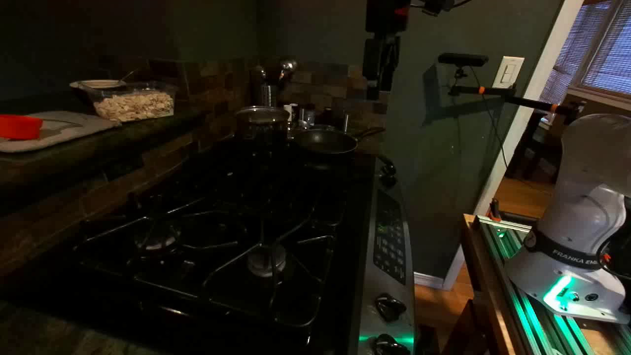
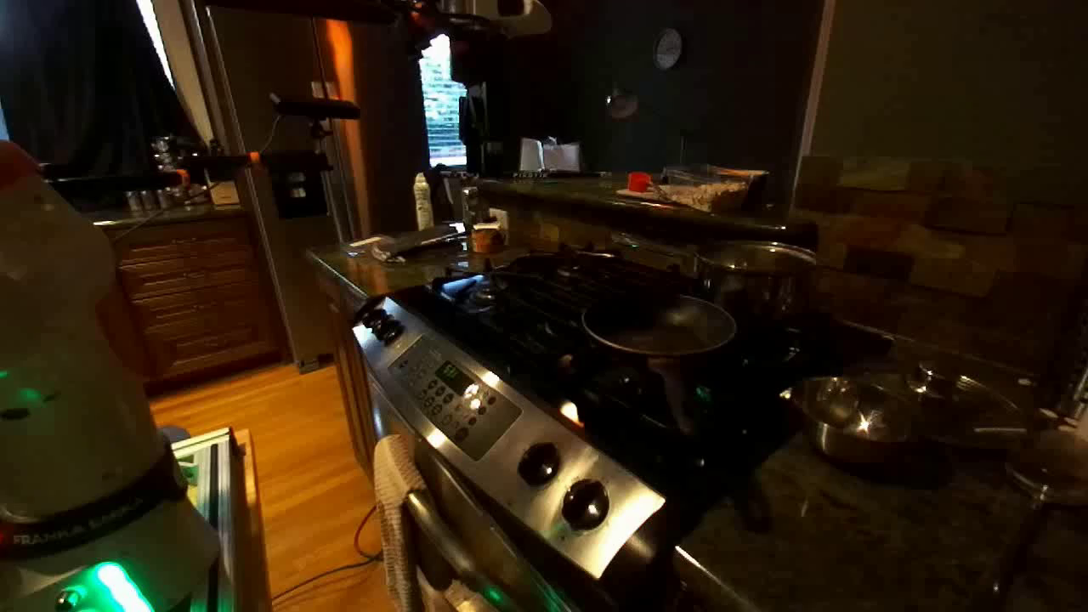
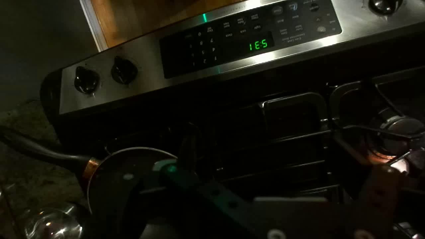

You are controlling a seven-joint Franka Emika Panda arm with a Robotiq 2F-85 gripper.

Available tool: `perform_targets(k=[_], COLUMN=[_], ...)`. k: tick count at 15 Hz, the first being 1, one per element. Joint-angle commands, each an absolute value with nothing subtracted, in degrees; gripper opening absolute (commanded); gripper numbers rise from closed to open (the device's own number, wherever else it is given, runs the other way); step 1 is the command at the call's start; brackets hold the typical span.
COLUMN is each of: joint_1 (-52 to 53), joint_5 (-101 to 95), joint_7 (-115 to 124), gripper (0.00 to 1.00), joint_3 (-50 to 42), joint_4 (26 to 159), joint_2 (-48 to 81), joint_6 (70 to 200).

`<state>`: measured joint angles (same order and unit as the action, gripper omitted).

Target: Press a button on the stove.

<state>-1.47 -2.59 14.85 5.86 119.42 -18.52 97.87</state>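
Its fingers (image 3: 382, 186) spread wide, a black end effector (image 3: 265, 142) hangs in dim light over a large black gas stove (image 3: 212, 94), dark grates (image 3: 289, 98) of thin, angular bars lying below. Along the stove's front edge slopes a brushed-steel control strip (image 3: 147, 66) with glossy black knobs (image 3: 124, 70) and a smooth rectangular panel (image 3: 176, 59) of small buttons (image 3: 229, 34) and glowing green digits (image 3: 258, 44). A round, dark skillet (image 3: 113, 171) with a curved black handle (image 3: 43, 153) sits on the stove, just beside a shiny round pot (image 1: 261, 128) whose contents cannot be made out. A nubby pale towel (image 2: 395, 501) drapes at the stove's front. Farther out, in an exterior view, a clear rectangular tub (image 1: 160, 88) holding pale flaky pieces (image 1: 133, 105) stands on a raised dark table (image 1: 162, 129), next to a flat grey board (image 1: 69, 123) bearing a rounded, bright-red object (image 1: 19, 127). Mottled brown tiles (image 1: 315, 79) run behind the pot.
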Motion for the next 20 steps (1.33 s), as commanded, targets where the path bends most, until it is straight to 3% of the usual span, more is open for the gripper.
perform_targets(k=[1,7,17,18,20], joint_1=[-0.8,-1.4,-2.3,-2.3,-2.3], joint_5=[-2.8,-3.7,-3.6,-3.1,-2.6], joint_7=[15.0,18.0,19.3,18.9,19.0], gripper=[1.00,1.00,1.00,0.83,0.65], joint_3=[5.3,5.7,3.1,2.7,2.4], joint_4=[119.3,121.2,138.8,140.4,143.0], joint_2=[-18.5,-19.1,-21.7,-21.6,-21.3], joint_6=[97.7,96.9,98.6,99.3,102.6])
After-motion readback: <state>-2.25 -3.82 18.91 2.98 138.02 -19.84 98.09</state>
